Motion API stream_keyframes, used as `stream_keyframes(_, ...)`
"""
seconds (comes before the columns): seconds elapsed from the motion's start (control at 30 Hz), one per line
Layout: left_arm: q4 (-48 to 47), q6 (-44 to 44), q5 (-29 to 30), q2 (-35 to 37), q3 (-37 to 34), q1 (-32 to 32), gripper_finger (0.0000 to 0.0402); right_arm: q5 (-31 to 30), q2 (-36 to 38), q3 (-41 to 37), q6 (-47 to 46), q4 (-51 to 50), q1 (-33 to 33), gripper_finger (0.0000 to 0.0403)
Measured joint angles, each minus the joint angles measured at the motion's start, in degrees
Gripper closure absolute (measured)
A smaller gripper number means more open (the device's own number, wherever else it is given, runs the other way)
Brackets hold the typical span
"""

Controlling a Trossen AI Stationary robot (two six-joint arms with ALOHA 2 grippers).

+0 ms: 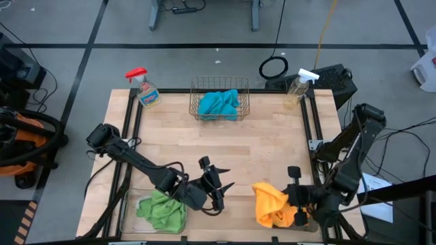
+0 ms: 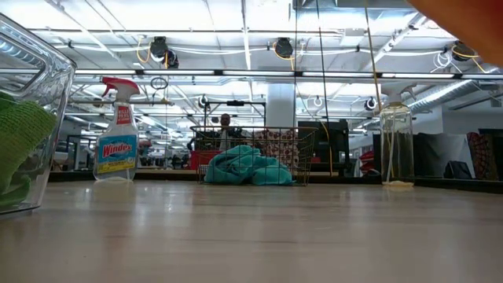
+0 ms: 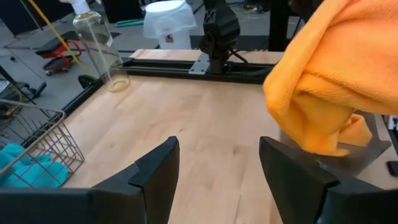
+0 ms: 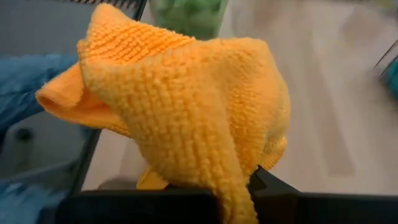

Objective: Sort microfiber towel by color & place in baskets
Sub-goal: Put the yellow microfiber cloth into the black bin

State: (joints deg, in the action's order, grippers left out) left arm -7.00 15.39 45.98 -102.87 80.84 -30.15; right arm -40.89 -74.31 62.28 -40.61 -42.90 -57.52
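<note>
I see my right hand [image 1: 298, 204] at five o'clock on the desk [image 1: 272, 153], clamped on an orange towel [image 1: 269, 203]. Left hand [image 1: 219, 185] at six, fingers wide, empty. Green towels [image 1: 162, 209] in the clear bin [image 1: 127, 207] at seven; blue towels [image 1: 219, 104] in the wire basket [image 1: 219, 88] at twelve.

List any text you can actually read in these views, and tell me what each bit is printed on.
"Windex": on the blue label of the red-capped spray bottle, low view.
Smaller print on that same label: too small to read.
White-capped clear spray bottle: no legible text.
Marking on the white object beyond the table, left wrist view: too blurred to read.
Nothing else readable.
</note>
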Motion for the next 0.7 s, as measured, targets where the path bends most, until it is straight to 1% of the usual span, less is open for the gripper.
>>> stream_keyframes(0.13,-0.16,0.75,0.00,0.00,0.00,0.00,0.0175,6.59,1.75,0.00,-5.83,-4.50,-0.02,0.0403)
stream_keyframes(0.3,-0.14,0.75,0.00,0.04,0.00,0.03,0.0175,14.67,2.51,0.00,-10.40,-7.05,-0.23,0.0403)
stream_keyframes(0.53,-0.14,0.73,-0.04,0.04,0.00,0.92,0.0175,20.59,2.54,0.13,-14.23,-7.41,-1.73,0.0403)
stream_keyframes(0.7,-0.14,0.73,-0.09,0.04,0.00,1.37,0.0175,24.00,2.54,2.03,-17.52,-10.19,-3.01,0.0403)
